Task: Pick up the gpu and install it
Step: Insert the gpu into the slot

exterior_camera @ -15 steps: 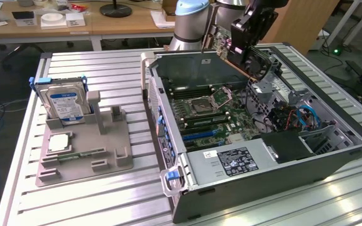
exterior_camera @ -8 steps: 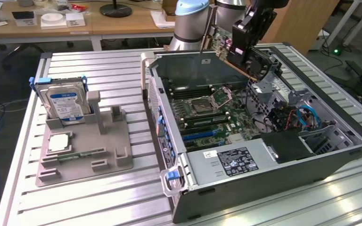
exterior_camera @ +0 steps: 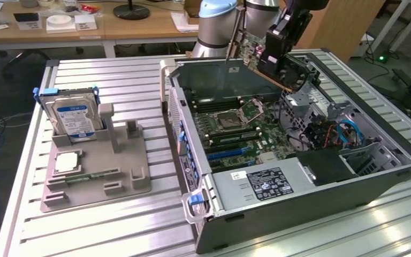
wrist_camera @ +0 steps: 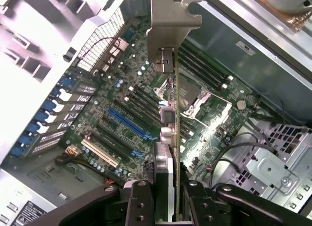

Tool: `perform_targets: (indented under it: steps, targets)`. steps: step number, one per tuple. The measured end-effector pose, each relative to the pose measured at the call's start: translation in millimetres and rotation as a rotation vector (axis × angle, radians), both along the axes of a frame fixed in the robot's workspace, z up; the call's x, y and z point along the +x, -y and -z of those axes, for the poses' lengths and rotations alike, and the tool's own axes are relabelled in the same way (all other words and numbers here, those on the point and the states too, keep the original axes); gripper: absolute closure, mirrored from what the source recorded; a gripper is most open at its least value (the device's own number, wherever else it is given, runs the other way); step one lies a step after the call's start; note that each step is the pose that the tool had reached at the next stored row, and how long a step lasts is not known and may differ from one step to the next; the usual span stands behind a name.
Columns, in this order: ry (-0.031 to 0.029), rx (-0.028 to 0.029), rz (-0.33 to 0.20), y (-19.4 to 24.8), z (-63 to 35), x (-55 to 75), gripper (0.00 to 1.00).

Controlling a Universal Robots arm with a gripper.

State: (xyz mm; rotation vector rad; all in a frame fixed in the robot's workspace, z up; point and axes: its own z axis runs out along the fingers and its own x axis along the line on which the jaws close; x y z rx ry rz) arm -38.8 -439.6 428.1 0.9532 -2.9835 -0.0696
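- Already off the stand: the gpu (wrist_camera: 168,113) is up in the air, seen edge-on in the wrist view, its metal bracket (wrist_camera: 170,21) at the far end.
- Gripper (wrist_camera: 168,196) has its fingers (wrist_camera: 141,201) clenched on the card's near edge, one on each side of the board.
- In the exterior view the gpu (exterior_camera: 252,51) hangs tilted over the far rim of the computer case (exterior_camera: 298,206), held by the gripper (exterior_camera: 288,40).
- Pick-up looks done; install not. The card is above the motherboard (wrist_camera: 122,104), touching no slot. The blue slot (wrist_camera: 129,123) sits bare, just beside the card's line of sight.
- Case lies on its side, open. Inside: the motherboard (exterior_camera: 237,134) with its bare processor socket (exterior_camera: 235,115), memory slots (exterior_camera: 227,140), a power supply (exterior_camera: 263,187) at the near end, blue cables (exterior_camera: 348,134) towards the exterior view's right.
- Grey stand (exterior_camera: 98,166), well apart from the case towards the exterior view's left, holds a hard drive (exterior_camera: 73,118) upright at its far end, a square chip (exterior_camera: 70,160) and a memory stick (exterior_camera: 88,175). Its upright posts nearest the case hold nothing.
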Motion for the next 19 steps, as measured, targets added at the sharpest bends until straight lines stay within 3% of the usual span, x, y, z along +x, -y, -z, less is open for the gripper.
perform_targets:
  steps: [19]
  targets:
    - [0.0000,-0.0001,-0.198,1.3,1.4,0.0,0.72]
